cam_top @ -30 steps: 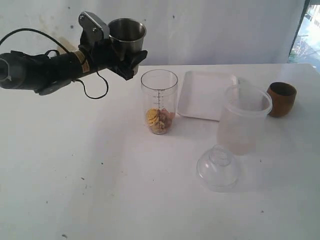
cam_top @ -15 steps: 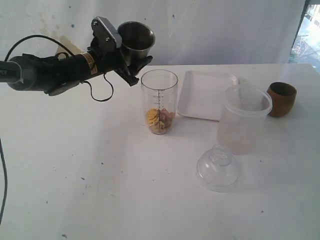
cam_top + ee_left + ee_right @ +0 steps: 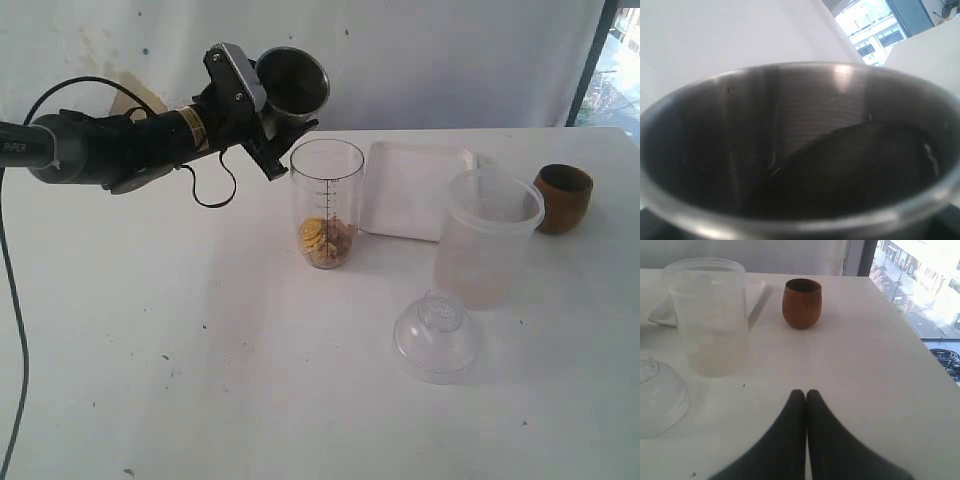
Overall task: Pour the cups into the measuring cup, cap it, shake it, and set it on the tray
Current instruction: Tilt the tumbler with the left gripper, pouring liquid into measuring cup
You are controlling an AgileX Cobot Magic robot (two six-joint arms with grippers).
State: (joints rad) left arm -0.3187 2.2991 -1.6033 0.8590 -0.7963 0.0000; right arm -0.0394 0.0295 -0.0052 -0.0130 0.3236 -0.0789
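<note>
Left tool (image 3: 270, 128) pinching tilted steel tumbler (image 3: 292, 82) just beside measuring cup (image 3: 327, 203) rim; right tool (image 3: 805, 395) pressed together, wooden cup (image 3: 801, 303) apart.

This looks like a robot test room, not a kitchen. A bare white table (image 3: 150, 380), flecked with dark specks, spreads under and ahead of both sets of jaws and carries only a few props. Behind the left gripper (image 3: 283, 128), whose jaws clamp a tumbler (image 3: 292, 82), hangs a plain white backdrop (image 3: 450, 60) marked by a brown stain (image 3: 128, 92). A loose black cable (image 3: 212, 190) dangles from that arm. Ahead and off to one side of the right gripper (image 3: 806, 394), its jaws pressed together, a window (image 3: 912, 275) looks down on a street and buildings. Coiled cables (image 3: 946, 357) lie below the table edge there.
</note>
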